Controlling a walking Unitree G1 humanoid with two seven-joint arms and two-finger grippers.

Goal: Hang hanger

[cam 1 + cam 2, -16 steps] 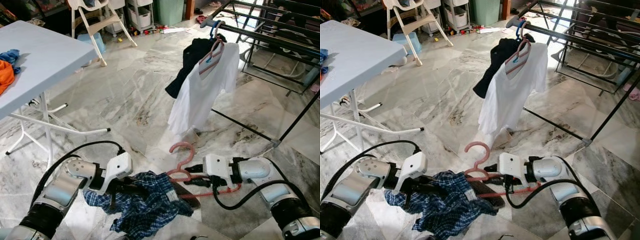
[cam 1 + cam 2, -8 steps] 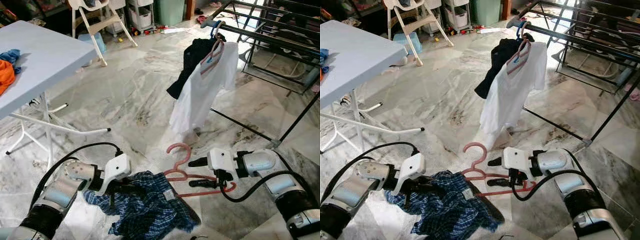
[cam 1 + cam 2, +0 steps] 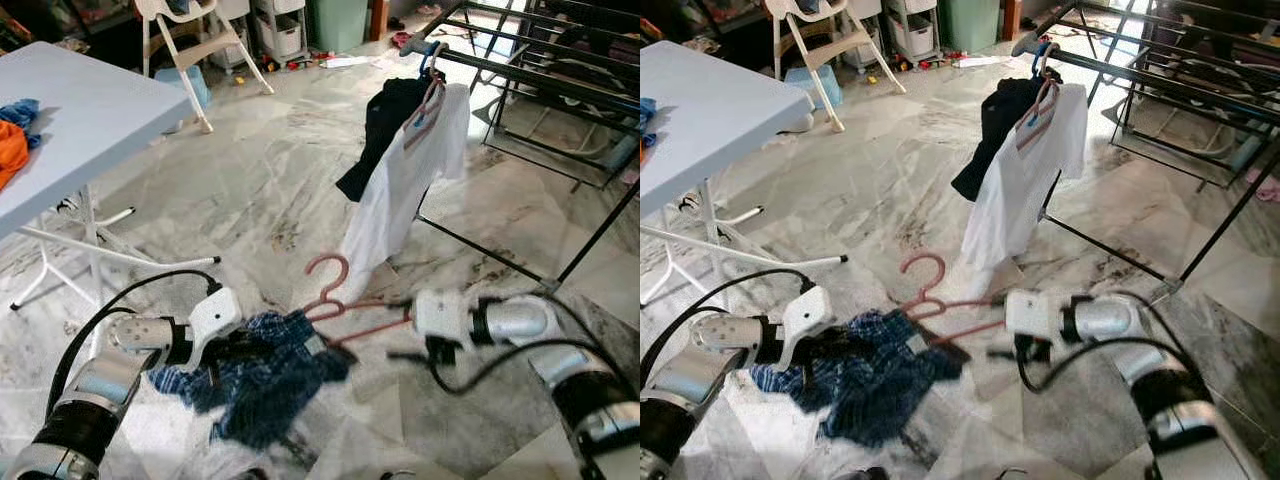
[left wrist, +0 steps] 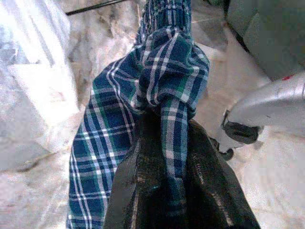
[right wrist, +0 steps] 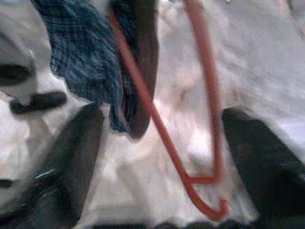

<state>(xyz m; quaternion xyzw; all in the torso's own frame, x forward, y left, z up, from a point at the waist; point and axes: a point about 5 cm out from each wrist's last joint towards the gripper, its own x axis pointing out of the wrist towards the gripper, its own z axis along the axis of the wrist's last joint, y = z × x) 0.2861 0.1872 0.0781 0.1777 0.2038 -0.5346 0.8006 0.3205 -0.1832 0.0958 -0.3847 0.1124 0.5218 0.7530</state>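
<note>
Since a second ago, the pink hanger [image 3: 340,305] has been drawn toward the robot's left, its hook standing no higher above the marble floor [image 3: 250,190], and the plaid shirt [image 3: 265,370] has moved with it. In the left wrist view the left gripper [image 4: 164,157] is closed tight on a fold of the plaid shirt. The right gripper [image 5: 157,157] has its fingers spread wide in the right wrist view, with the hanger's lower bar and end loop lying between them; whether a finger bears on the bar is too blurred to tell. To do this step well, the right gripper should probably close firmly on the bar before any carrying, since an open hold could let the hanger slip. The shirt looks bunched at one end, so it likely needs spreading across both shoulders before heading for the drying rack [image 3: 520,70], beside the white shirt [image 3: 400,190] already hanging there.
</note>
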